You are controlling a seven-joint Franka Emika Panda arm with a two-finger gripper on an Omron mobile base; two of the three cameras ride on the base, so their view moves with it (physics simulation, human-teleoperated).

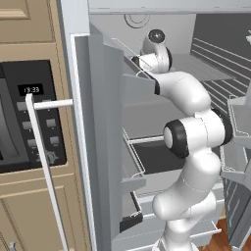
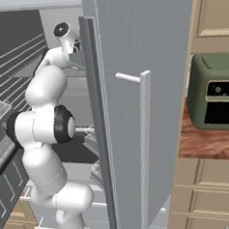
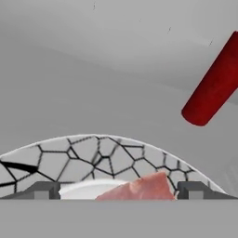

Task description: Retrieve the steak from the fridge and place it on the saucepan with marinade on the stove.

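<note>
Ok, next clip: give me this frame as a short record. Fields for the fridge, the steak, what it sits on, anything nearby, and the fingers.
fridge: fridge doors open, arm reaching into the upper compartment
steak: steak red-pink, lying between the fingertips in the hand view
support: plate with a crackle-pattern rim, under the steak
nearby: red bottle beyond the plate, off to one side
fingers: gripper open, either side of the steak, not closed on it

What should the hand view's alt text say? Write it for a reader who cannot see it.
The open gripper hangs over a pink steak on a white plate with a black crackle pattern, one dark finger tip on each side of the meat. A dark red bottle lies aslant beyond, on the grey fridge shelf.
</note>
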